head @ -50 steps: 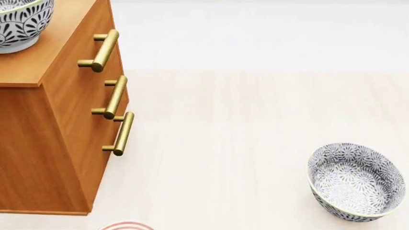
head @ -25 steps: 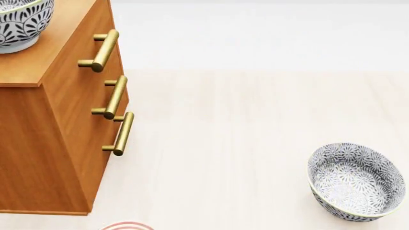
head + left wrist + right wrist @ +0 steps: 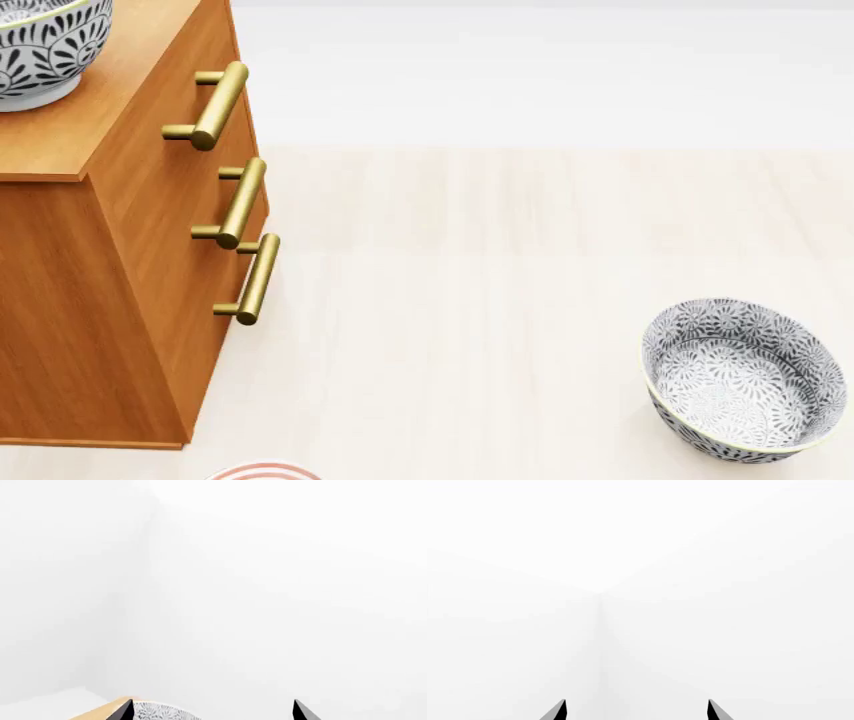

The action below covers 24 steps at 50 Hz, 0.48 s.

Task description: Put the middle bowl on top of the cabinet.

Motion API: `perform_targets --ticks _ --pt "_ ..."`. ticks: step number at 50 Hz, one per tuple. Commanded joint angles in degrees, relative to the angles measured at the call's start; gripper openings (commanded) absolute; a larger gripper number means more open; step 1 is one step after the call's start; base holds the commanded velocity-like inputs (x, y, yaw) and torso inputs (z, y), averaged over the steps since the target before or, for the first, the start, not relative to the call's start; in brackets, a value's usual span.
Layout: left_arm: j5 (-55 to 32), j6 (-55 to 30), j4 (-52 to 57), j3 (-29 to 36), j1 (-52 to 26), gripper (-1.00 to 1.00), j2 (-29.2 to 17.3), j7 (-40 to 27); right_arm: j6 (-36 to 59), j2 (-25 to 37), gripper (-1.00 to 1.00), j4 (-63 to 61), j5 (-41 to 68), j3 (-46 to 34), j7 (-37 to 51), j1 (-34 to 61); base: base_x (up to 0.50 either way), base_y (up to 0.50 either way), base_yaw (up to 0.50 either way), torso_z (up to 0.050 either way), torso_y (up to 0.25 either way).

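Middle bowl [image 3: 40,45] sits near the cabinet [image 3: 114,250] top's edge, so a nudge could tip it off! Left end effector [image 3: 210,712] hangs spread and empty above it; right end effector [image 3: 637,711] too, facing blank white walls. Pale wood table [image 3: 507,300], another bowl [image 3: 742,380] near its right edge

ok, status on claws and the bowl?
Both claws open, empty: left claw, right claw. One bowl sits on the cabinet top. Another patterned bowl on the table, nothing obstructing.

Camera layout — three views
Head view looks down beside the cabinet [image 3: 94,300]; left wrist shares its top corner — right wrist faces blank wall.
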Motion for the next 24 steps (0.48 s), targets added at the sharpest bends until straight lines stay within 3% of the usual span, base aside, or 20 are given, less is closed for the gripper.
perform_targets --ticks 1,11,18,24 --pt "11.43 -1.21 7.49 2.26 2.81 1.0 -1.34 -0.26 0.07 0.0 1.0 0.0 0.49 0.5 -0.42 0.0 0.0 0.0 0.0 0.0 0.0" --pt "20.25 -2.83 14.47 2.08 7.46 1.0 -3.64 -4.47 0.21 0.0 1.0 0.0 1.42 1.43 -0.9 0.0 0.0 0.0 0.0 0.0 0.0" --pt "25.44 -10.32 21.32 -7.75 17.71 1.0 -6.68 -4.98 0.21 0.0 1.0 0.0 1.75 1.76 -1.11 0.0 0.0 0.0 0.0 0.0 0.0" --pt "29.39 -13.16 24.23 -12.19 25.02 1.0 -7.71 -4.87 0.17 0.0 1.0 0.0 2.04 2.09 -1.24 0.0 0.0 0.0 0.0 0.0 0.0"
